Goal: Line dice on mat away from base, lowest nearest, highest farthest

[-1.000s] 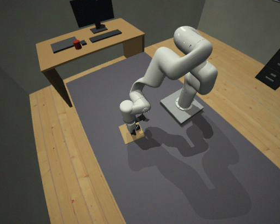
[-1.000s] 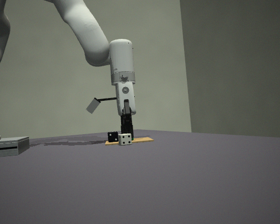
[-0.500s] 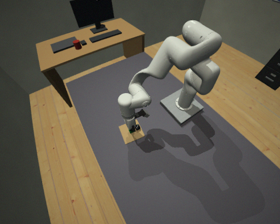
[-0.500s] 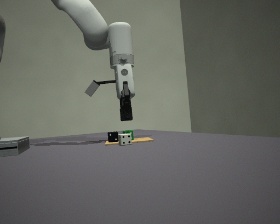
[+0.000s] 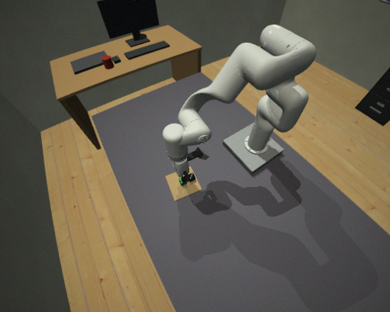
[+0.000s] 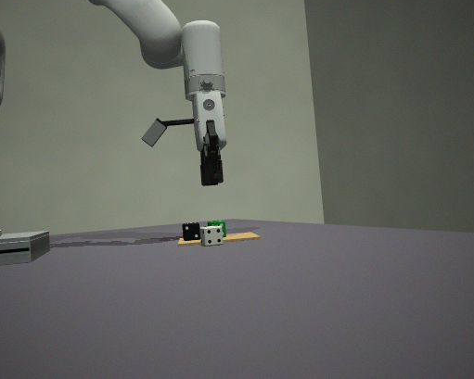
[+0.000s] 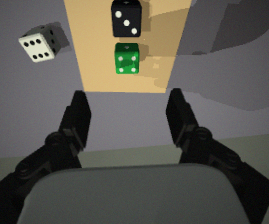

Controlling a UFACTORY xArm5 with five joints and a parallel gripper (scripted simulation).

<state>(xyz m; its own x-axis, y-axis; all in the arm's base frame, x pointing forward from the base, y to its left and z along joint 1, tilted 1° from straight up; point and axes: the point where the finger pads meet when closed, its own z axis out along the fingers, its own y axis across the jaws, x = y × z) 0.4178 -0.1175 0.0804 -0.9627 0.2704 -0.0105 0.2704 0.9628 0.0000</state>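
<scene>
Resting cubic dice point(image 6: 191, 232) point(image 7: 126, 20) on wood-coloured mat point(image 5: 174, 189) point(image 6: 249, 237) point(image 7: 97, 65).

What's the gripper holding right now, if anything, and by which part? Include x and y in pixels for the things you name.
Nothing: the gripper point(image 6: 211, 184) point(image 7: 128, 101) stands open above the mat point(image 6: 248, 237) point(image 7: 97, 70), with the green die point(image 6: 224, 229) point(image 7: 127, 59) resting on the mat.

In the view from above, the white die cannot be made out, and the green die point(image 5: 181, 182) point(image 6: 223, 229) point(image 7: 127, 58) is partly covered by the fingers point(image 5: 188, 178). In the exterior view the green die is partly hidden behind the white die point(image 6: 211, 235) point(image 7: 38, 45); in the wrist view the far end of the mat point(image 5: 177, 192) point(image 6: 245, 237) point(image 7: 97, 65) is cut off by the top edge.
</scene>
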